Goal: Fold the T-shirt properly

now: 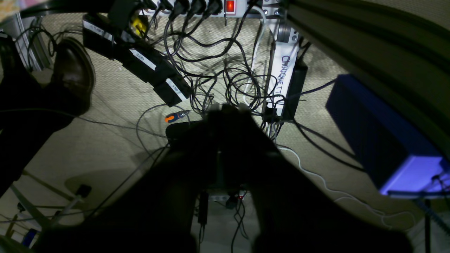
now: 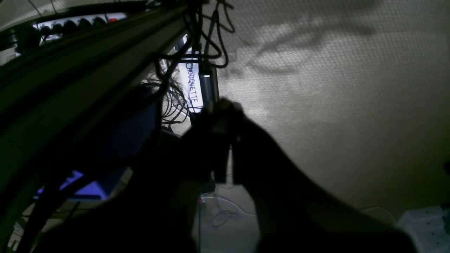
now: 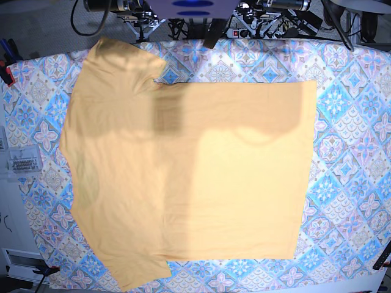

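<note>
Both wrist views leave the left gripper and right gripper as dark, blurred silhouettes. The base view shows both grippers. The T-shirt hides most of the cloth, and the bottom edge cuts its lower sleeve

Tile-patterned cloth, tangled cables, screwdriver
</note>
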{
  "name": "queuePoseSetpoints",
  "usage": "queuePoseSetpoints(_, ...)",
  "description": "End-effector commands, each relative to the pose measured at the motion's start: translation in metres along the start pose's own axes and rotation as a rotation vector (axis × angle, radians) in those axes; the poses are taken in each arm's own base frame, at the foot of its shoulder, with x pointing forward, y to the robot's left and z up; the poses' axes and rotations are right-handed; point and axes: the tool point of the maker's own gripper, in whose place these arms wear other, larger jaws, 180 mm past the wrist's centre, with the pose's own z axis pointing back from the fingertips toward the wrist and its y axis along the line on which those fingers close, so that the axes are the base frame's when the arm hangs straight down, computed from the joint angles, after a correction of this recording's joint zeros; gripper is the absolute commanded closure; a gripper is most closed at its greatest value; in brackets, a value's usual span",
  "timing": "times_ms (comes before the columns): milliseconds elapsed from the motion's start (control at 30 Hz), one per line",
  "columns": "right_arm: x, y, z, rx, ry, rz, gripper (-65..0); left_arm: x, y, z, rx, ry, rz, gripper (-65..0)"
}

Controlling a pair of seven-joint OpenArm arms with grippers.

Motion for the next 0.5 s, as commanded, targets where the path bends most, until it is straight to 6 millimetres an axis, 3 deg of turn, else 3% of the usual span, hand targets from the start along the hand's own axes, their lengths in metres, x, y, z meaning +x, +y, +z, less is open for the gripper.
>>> queuePoseSetpoints(0,0.0008,0.0005,0.0000,0.001,-0.005,0.004,-0.7,-0.0039,0.0018,0.0003,0.005,0.003,0.000,-0.1)
queuePoseSetpoints(467,-0.0001,-0.0006,0.0001,-0.001,-0.004,-0.002,-0.7,-0.0059,0.0019,0.0005,0.005,0.006,-0.001,-0.1)
